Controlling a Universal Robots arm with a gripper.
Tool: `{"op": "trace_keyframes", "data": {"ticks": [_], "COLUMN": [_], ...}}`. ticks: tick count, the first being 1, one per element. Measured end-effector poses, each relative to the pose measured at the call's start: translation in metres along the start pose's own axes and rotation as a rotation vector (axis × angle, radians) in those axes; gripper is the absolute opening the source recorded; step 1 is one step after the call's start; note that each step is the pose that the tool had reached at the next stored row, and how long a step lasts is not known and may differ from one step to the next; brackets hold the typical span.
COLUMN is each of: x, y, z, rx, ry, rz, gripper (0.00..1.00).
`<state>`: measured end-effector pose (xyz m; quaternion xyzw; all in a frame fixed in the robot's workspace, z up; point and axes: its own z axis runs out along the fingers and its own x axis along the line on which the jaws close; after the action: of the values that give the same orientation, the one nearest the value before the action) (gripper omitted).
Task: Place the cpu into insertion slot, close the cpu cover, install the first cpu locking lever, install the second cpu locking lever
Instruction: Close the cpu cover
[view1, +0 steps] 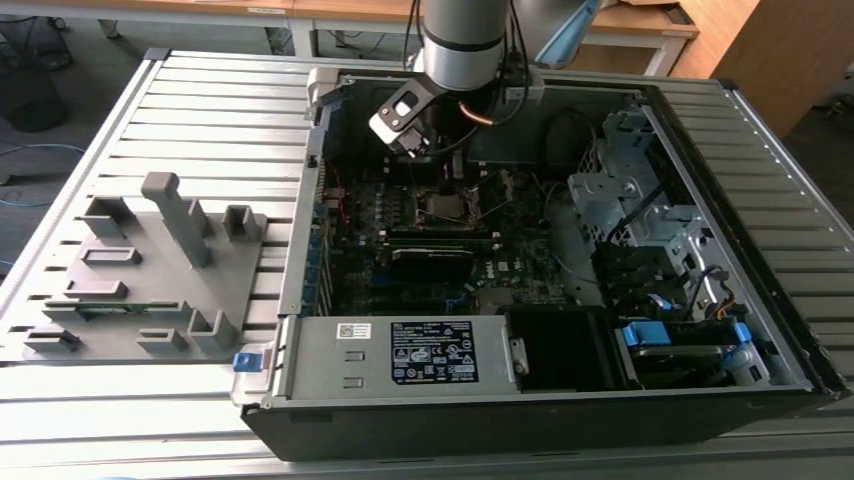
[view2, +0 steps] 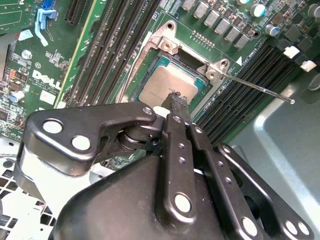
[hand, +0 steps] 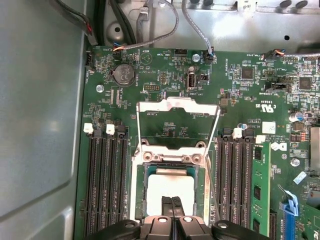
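Apparently the first step is done: the cpu lies flat in the insertion slot, inside the open computer case. The cpu cover is not yet closed; it lies swung back beyond the slot. The gripper hovers just over the cpu, its fingers pressed together and holding nothing. I judge that closing the cover needs a gentle push on its free edge, without disturbing the cpu.

The cpu top: dull grey metal, matt. The cpu cover: bright bare metal, smooth. My gripper: black, slight sheen, shiny rivets.
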<state>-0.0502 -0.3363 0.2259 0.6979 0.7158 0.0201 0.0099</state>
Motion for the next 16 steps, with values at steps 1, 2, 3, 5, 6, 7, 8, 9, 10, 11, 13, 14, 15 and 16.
{"op": "trace_keyframes", "data": {"ticks": [1, 2, 3, 5, 6, 7, 8, 9, 10, 11, 13, 14, 15, 16], "x": [0.0000, 0.0000, 0.0000, 0.0000, 0.0000, 0.0000, 0.0000, 0.0000, 0.0000, 0.0000, 0.0000, 0.0001, 0.0000, 0.0000], "y": [0.0000, 0.0001, 0.0000, 0.0000, 0.0000, 0.0001, 0.0001, 0.0001, 0.0001, 0.0001, 0.0001, 0.0001, 0.0001, 0.0001], "z": [-0.0005, -0.0006, -0.0009, -0.0013, -0.0015, -0.0018, -0.0020, -0.0020, -0.0023, -0.0029, -0.0029, -0.0030, -0.0033, -0.0034], "rx": [-0.0001, -0.0001, 0.0000, 0.0000, 0.0000, 0.0002, 0.0001, -0.0001, 0.0000, 0.0000, 0.0000, 0.0000, 0.0001, 0.0001], "ry": [0.0001, 0.0001, 0.0001, 0.0000, -0.0001, -0.0003, -0.0001, 0.0001, 0.0000, 0.0001, 0.0000, 0.0000, -0.0002, -0.0001], "rz": [0.000, 0.000, 0.000, 0.000, 0.000, 0.000, 0.000, 0.000, 0.000, 0.000, 0.000, 0.000, 0.000, 0.000], "gripper": [0.11, 0.11, 0.11, 0.11, 0.11, 0.11, 0.11, 0.11, 0.11, 0.11, 0.11, 0.11, 0.11, 0.11]}}
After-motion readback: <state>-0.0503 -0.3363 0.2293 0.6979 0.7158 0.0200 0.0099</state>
